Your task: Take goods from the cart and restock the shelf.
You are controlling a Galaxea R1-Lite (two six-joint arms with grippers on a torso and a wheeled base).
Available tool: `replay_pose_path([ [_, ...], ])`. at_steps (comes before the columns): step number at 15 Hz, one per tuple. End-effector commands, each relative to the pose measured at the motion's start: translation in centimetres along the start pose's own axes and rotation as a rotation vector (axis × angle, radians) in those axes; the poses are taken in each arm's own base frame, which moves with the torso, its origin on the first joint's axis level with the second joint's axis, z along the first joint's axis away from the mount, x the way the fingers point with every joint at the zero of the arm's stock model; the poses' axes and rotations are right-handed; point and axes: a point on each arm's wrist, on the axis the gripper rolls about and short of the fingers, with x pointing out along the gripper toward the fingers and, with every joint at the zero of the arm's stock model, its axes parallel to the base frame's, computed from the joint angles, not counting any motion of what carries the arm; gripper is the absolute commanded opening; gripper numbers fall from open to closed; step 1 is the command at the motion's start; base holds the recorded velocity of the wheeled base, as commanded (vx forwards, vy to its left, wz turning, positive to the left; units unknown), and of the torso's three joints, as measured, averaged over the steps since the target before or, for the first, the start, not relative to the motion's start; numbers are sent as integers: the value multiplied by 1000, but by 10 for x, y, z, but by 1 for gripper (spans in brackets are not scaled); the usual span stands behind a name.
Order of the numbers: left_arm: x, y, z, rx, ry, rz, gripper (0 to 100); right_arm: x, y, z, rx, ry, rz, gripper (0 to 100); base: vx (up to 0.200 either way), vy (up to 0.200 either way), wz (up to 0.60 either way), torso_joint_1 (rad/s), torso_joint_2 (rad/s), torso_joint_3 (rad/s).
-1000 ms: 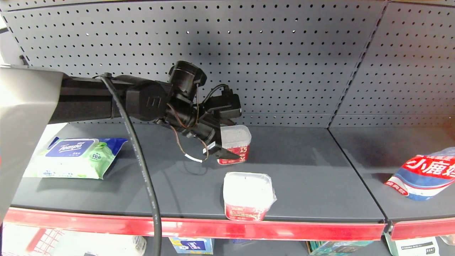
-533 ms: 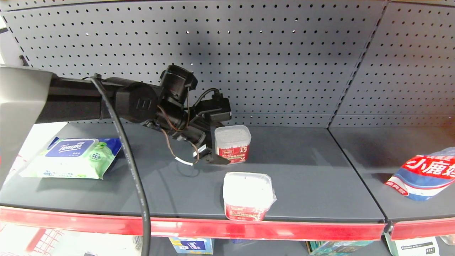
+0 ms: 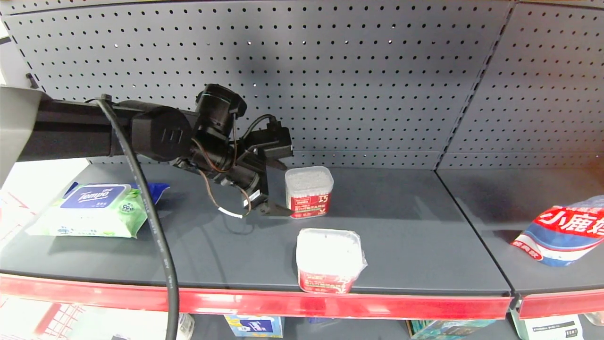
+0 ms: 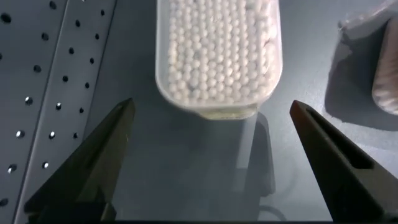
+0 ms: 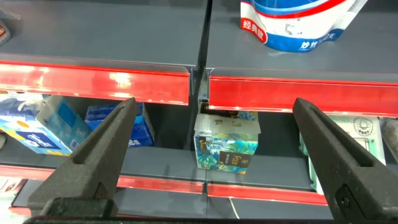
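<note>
A clear box of cotton swabs with a red label (image 3: 309, 191) stands upright mid-shelf, towards the back. My left gripper (image 3: 279, 189) is open just to its left, fingertips flanking the box's near edge without gripping it. In the left wrist view the same swab box (image 4: 217, 56) lies just ahead of the open left gripper (image 4: 211, 107). A second swab box (image 3: 329, 259) stands at the shelf's front edge. My right gripper (image 5: 212, 102) is open and holds nothing, hanging in front of the shelves below the red rail (image 5: 93, 81).
A pack of wet wipes (image 3: 92, 208) lies at the shelf's left. A red, white and blue bag (image 3: 561, 229) lies on the right section. The pegboard back wall (image 3: 358, 80) stands close behind. The lower shelf holds a patterned carton (image 5: 227, 140) and blue packs (image 5: 62, 124).
My left gripper has drawn back to the left off the rear swab box, which stays standing on the shelf. Nothing else has moved.
</note>
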Motion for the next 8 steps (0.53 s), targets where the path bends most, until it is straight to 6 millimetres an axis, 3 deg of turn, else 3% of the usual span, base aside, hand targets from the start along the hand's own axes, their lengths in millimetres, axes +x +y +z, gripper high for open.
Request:
replay_pose_path([
  [1,4,1,-1,-2,1,-2,100,0,0,0,0,1,1,100,0,0,0,0,0,0],
  [8,13,13,2,8,-14,17,100,0,0,0,0,1,1,100,0,0,0,0,0,0],
])
